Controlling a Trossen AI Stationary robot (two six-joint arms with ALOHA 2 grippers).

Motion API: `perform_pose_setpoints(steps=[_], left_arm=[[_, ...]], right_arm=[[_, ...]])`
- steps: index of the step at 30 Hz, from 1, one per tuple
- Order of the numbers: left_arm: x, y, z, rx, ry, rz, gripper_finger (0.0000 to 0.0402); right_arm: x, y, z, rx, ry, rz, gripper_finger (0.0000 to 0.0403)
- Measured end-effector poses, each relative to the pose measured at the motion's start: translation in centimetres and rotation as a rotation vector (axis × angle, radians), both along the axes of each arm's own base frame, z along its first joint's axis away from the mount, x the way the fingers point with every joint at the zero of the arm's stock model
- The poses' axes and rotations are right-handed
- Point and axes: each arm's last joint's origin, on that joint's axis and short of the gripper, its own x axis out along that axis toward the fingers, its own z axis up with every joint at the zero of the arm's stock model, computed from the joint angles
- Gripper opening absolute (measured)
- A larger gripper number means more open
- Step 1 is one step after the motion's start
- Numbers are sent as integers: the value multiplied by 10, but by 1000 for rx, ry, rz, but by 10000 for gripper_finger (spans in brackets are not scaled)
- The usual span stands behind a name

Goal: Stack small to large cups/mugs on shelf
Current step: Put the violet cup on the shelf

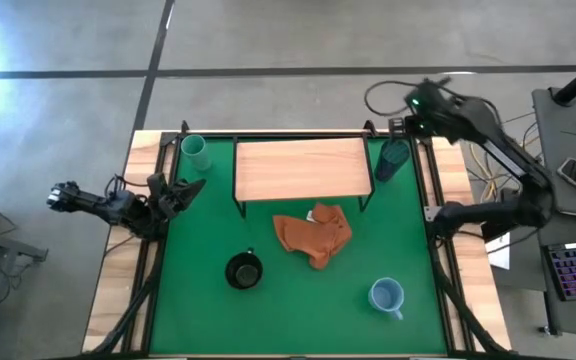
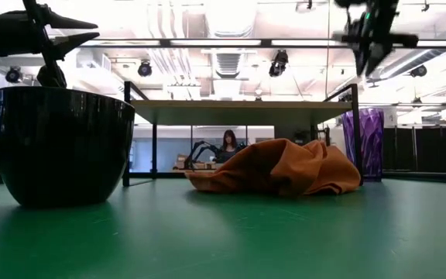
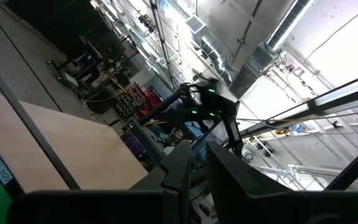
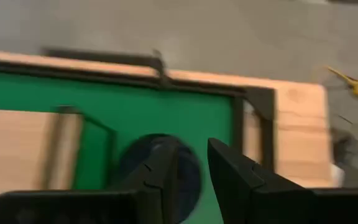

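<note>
Nearest sits the black mug (image 2: 60, 146); blue mug (image 1: 386, 295) near-right, teal cup (image 1: 196, 151) and purple cup (image 1: 392, 159) flank the bare shelf (image 1: 301, 167). Right gripper (image 4: 191, 168) hovers above the purple cup, fingers apart, empty; left gripper (image 1: 190, 189) waits shut at the surface's left edge.

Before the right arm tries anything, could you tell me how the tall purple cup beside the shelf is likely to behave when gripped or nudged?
The purple cup stands taller than it is wide, so a sideways nudge could probably tip it. It has no handle, so it might roll if it falls. Its surface looks glossy, possibly slippery. The right gripper hovers above it, and the shelf leg stands close beside it.
</note>
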Motion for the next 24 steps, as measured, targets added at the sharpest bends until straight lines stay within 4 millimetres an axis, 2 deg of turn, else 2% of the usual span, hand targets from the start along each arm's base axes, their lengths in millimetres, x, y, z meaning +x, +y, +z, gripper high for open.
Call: perform_pose_setpoints(steps=[3,8,15,24], left_arm=[[1,0,-1,3,11,0,37],[5,-1,-4,17,52,1,37],[6,-1,-5,89,115,68,37],[2,1,-2,79,76,79,37]], right_arm=[[2,-15,-14,77,91,20,84],[6,-17,-23,171,127,72,84],[3,-1,-10,109,51,54,84],[-14,18,1,85,32,54,84]])
